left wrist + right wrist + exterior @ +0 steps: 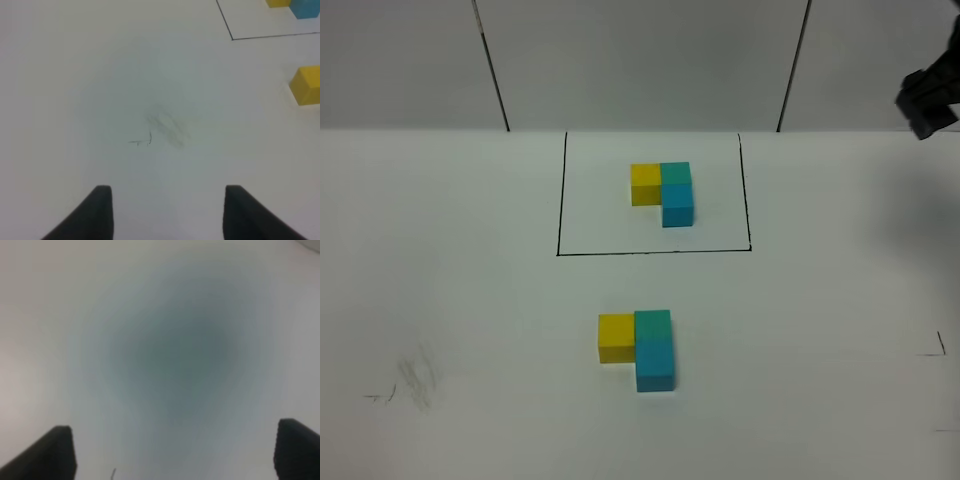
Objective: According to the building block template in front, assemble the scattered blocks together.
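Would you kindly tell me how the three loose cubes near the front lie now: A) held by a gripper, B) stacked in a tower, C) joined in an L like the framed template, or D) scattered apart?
C: the yellow cube, teal-green cube and sky-blue cube touch in an L.

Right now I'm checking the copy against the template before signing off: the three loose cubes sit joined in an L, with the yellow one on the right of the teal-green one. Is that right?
Not quite. The loose cubes are joined in an L, but the yellow cube sits on the left of the teal-green cube, not the right, with the sky-blue cube nearer the camera. The exterior high view shows this, matching the template.
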Tool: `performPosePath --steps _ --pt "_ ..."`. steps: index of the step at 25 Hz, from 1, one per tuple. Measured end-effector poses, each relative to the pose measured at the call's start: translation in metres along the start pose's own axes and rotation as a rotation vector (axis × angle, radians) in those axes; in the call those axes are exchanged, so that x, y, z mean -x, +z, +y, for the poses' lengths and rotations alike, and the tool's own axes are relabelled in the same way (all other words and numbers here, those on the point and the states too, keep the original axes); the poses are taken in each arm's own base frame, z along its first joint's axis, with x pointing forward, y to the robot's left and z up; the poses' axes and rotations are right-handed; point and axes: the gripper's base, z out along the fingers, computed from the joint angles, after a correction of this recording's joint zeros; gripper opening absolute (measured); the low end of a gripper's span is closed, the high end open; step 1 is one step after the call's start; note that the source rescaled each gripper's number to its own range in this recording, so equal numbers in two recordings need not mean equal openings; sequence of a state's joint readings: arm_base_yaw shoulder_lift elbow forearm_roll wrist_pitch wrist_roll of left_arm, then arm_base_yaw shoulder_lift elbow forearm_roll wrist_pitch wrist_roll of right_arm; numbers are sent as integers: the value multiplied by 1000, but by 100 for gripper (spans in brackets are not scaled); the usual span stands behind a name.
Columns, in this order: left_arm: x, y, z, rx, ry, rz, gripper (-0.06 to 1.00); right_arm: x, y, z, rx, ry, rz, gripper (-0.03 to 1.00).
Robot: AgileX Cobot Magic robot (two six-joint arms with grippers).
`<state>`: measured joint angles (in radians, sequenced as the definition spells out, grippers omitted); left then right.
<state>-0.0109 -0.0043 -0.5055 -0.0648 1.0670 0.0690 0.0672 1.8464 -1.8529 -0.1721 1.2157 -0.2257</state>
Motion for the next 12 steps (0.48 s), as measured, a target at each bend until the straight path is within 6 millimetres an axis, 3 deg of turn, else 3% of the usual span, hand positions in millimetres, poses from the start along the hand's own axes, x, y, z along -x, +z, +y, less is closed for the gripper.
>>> performPosePath --steps 6,12 --pt "0 0 0 0 0 0 28 -34 -44 -47 -78 126 -46 74" --pt "0 0 0 0 0 0 28 -95 -69 -75 -137 252 2 74"
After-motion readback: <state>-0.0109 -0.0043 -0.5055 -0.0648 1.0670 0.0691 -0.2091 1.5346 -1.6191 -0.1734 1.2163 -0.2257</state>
